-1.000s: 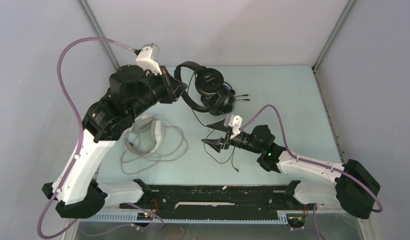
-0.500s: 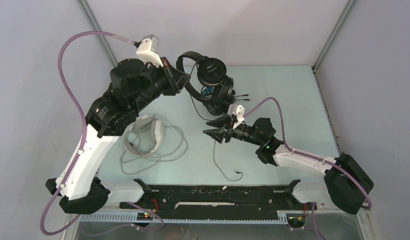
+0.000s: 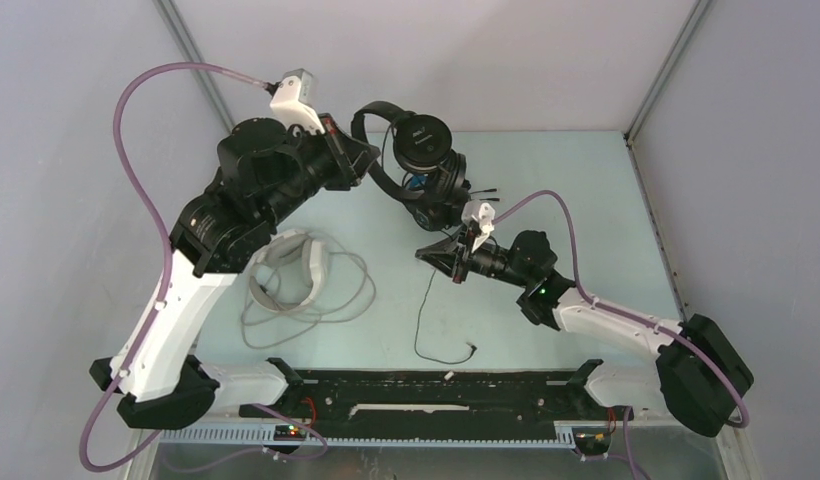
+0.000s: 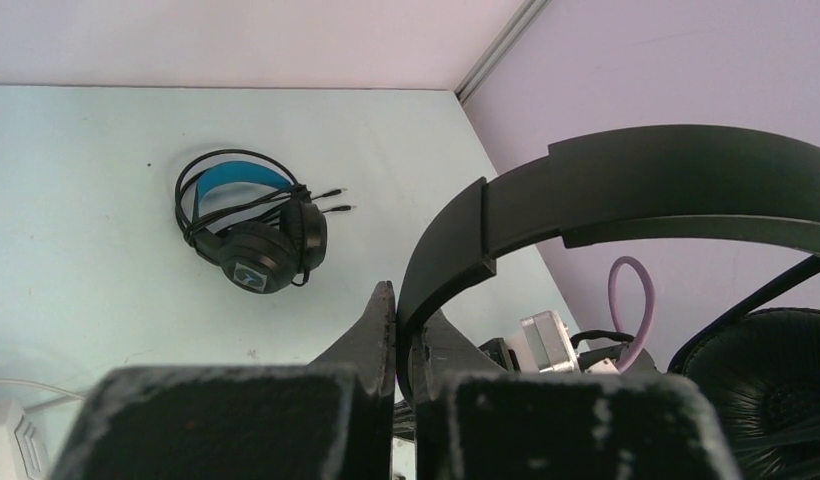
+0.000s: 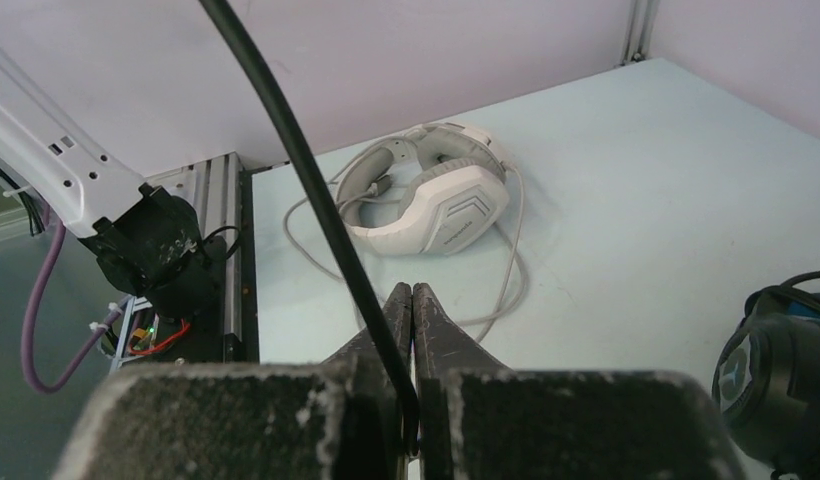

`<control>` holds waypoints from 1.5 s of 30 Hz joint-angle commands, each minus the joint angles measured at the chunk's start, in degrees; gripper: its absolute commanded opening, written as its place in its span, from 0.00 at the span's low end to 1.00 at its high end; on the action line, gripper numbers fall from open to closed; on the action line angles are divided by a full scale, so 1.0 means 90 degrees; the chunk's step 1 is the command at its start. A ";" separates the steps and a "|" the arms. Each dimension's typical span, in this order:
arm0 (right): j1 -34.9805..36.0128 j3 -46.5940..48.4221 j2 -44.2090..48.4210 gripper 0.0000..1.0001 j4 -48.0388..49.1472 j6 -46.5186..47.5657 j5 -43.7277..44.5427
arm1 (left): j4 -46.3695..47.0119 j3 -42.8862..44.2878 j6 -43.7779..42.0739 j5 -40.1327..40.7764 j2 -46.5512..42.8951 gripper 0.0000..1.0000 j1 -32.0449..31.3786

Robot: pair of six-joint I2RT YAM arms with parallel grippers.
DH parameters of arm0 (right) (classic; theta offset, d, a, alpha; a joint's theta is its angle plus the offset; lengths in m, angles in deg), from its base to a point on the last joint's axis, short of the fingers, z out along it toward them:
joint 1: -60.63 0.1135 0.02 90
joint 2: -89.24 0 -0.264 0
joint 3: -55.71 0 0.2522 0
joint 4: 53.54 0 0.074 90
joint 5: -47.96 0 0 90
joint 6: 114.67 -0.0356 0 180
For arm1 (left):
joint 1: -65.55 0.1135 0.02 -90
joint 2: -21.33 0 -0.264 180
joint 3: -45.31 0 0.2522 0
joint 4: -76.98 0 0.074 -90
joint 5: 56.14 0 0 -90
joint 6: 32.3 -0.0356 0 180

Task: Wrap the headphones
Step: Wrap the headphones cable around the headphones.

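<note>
Currently: cable-gathering on the all-black headset, which we judge to be early in its wrap. Nearest us, the plug (image 3: 471, 348) of its cable (image 3: 424, 312) lies on the table (image 3: 586, 200). From there the cable rises to the right gripper (image 5: 413, 290), whose jaws are pressed together with the black cord caught between them.

To the near left, the white over-ear headset (image 3: 286, 265) sits on the table with its grey lead in loose loops around it. We judge it not yet wrapped.

Farther in, the left gripper (image 4: 394, 295) is clamped on the headband of the all-black headset (image 3: 421, 140), holding it off the table. Beyond and below it lies the blue-banded headset (image 4: 248, 225), its cord apparently bundled across the band. We take it as done, though the detail is small.

Next move, in our judgement: the right arm carries the pinched cord round the band or cups while the left holds steady. Slack must feed without snagging the blue-banded headset.

Containers: none in view, so no contents to record.
</note>
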 commanded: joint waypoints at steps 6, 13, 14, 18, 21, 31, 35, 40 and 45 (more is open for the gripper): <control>-0.0176 0.0231 0.0661 0.00 -0.1160 -0.0297 0.0526 | 0.0271 -0.0459 -0.0071 -0.0011 -0.0658 0.00 0.0037; -0.0248 -0.0160 0.1529 0.00 -0.1751 -0.0257 0.1021 | -0.0176 -0.0865 -0.0329 0.0547 -0.1085 0.00 0.0204; -0.0253 -0.0211 0.1704 0.00 -0.1835 -0.0230 0.1104 | -0.0222 -0.0898 -0.0353 0.0565 -0.1119 0.00 0.0222; -0.0300 -0.0362 0.1998 0.00 -0.2023 -0.0141 0.1379 | -0.0208 -0.1130 -0.0434 0.0612 -0.1293 0.00 0.0323; -0.0338 -0.0374 0.1981 0.00 -0.2046 -0.0146 0.1482 | -0.0163 -0.1182 -0.0493 0.0437 -0.1357 0.00 0.0411; -0.0646 -0.0101 0.1990 0.00 -0.2702 -0.0730 0.1860 | -0.0269 -0.2021 -0.1364 -0.1546 -0.1627 0.00 0.0430; -0.0701 0.0286 0.2105 0.00 -0.3776 -0.0849 0.1970 | -0.0345 -0.2455 -0.1772 -0.2238 -0.1559 0.00 0.0419; -0.0709 0.0681 0.2340 0.00 -0.4732 -0.1024 0.1867 | -0.0206 -0.2888 -0.2325 -0.2406 -0.1467 0.00 0.0285; -0.0722 0.1274 0.2175 0.00 -0.5997 -0.1159 0.1027 | -0.0361 -0.3134 -0.3184 -0.1614 -0.1399 0.00 -0.0099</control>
